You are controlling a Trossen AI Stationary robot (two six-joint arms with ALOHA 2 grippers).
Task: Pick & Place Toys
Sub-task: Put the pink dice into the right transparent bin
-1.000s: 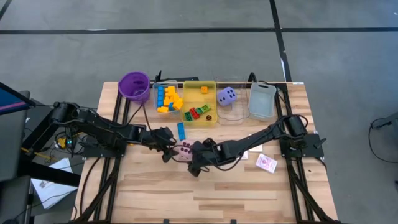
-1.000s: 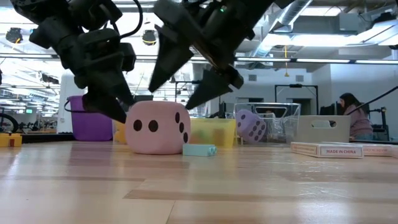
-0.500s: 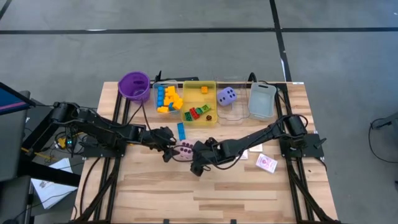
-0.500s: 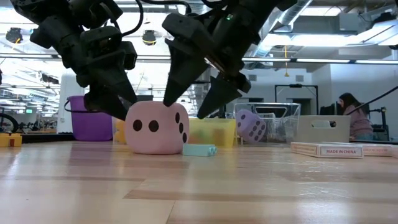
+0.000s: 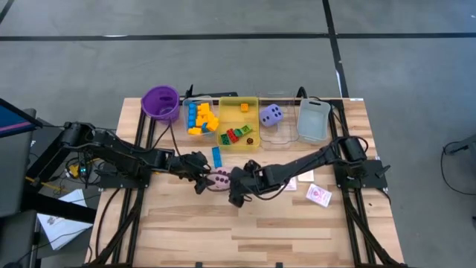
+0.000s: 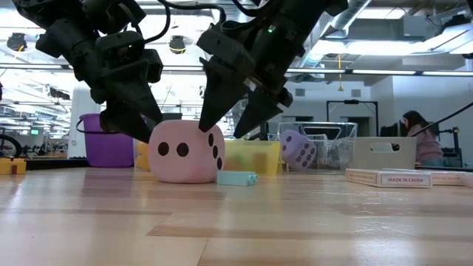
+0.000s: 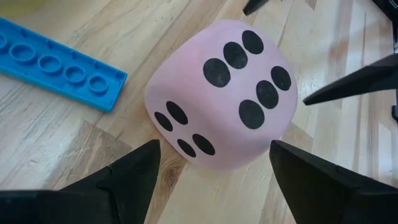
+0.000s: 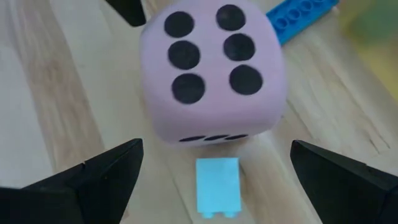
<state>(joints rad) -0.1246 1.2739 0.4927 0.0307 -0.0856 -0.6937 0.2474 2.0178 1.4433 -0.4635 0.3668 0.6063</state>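
Now shifted closer over pink die: right gripper spread wide, left gripper parted, next straddling and clamping.

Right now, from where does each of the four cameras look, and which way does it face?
High view: above the wooden table, looking down; both arms show.
Low view: at tabletop height, looking across; both end effectors frame the pink foam die.
Left wrist view: past the left end effector onto the die.
Right wrist view: past the right end effector onto it.
All four share the die.
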